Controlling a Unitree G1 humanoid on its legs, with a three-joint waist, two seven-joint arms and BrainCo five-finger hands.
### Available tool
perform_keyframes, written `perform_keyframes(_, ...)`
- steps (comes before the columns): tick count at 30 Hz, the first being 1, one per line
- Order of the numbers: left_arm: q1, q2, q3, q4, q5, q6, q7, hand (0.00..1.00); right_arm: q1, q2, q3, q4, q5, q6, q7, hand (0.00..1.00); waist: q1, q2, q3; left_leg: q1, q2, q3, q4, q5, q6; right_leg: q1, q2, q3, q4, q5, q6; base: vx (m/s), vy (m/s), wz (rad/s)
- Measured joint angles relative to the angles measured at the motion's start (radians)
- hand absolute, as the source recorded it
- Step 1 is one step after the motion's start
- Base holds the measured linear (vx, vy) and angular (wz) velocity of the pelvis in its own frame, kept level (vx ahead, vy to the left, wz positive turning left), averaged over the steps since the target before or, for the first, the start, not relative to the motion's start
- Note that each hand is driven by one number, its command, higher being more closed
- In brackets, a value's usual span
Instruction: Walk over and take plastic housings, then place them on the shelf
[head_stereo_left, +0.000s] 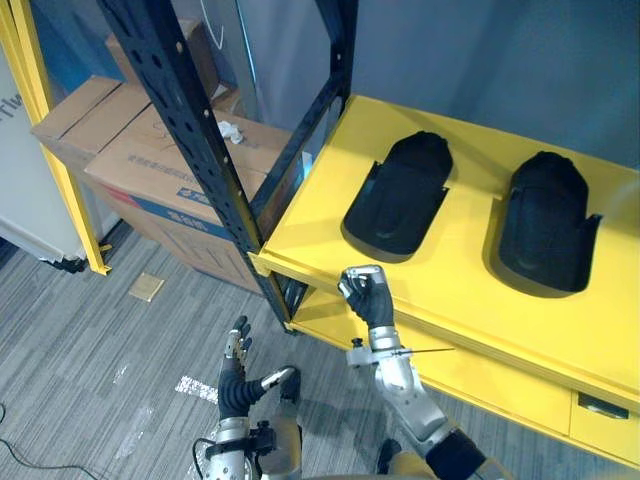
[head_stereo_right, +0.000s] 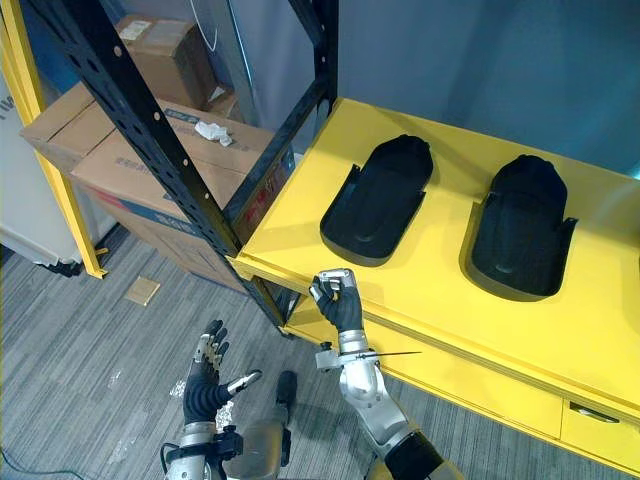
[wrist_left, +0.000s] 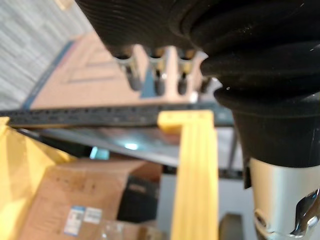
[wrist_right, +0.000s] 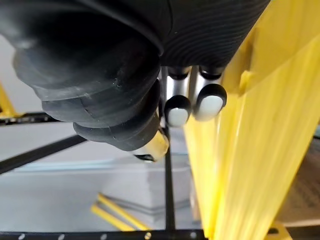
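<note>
Grey carpet (head_stereo_left: 80, 330) spreads below the yellow shelf (head_stereo_left: 470, 260); on its top we see the left plastic housing (head_stereo_left: 400, 195) and the right plastic housing (head_stereo_left: 548, 220) lying apart. Our right hand (head_stereo_left: 365, 292), curled and empty, sits at the shelf's front edge; our left hand (head_stereo_left: 236, 380) hangs below, fingers relaxed.
</note>
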Motion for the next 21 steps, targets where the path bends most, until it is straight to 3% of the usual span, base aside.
perform_keyframes(9, -0.014, -0.003, -0.010, 0.021, -0.001, -0.001, 0.016, 0.00, -0.064, 0.018, -0.074, 0.078, -0.104, 0.000, -0.088, 1.00, 0.004, 0.005, 0.014, 0.000, -0.003, -0.007, 0.000, -0.002, 0.004, -0.002, -0.004, -0.002, 0.013, -0.008, 0.005, 0.00, 0.000, 0.00)
perform_keyframes(21, -0.040, -0.007, -0.037, 0.038, -0.001, -0.004, 0.015, 0.00, -0.159, 0.018, -0.156, 0.186, -0.109, 0.002, -0.148, 1.00, 0.010, 0.009, 0.016, 0.001, -0.003, -0.022, 0.000, -0.002, 0.003, 0.009, -0.001, -0.016, 0.013, -0.010, 0.006, 0.00, -0.011, 0.03)
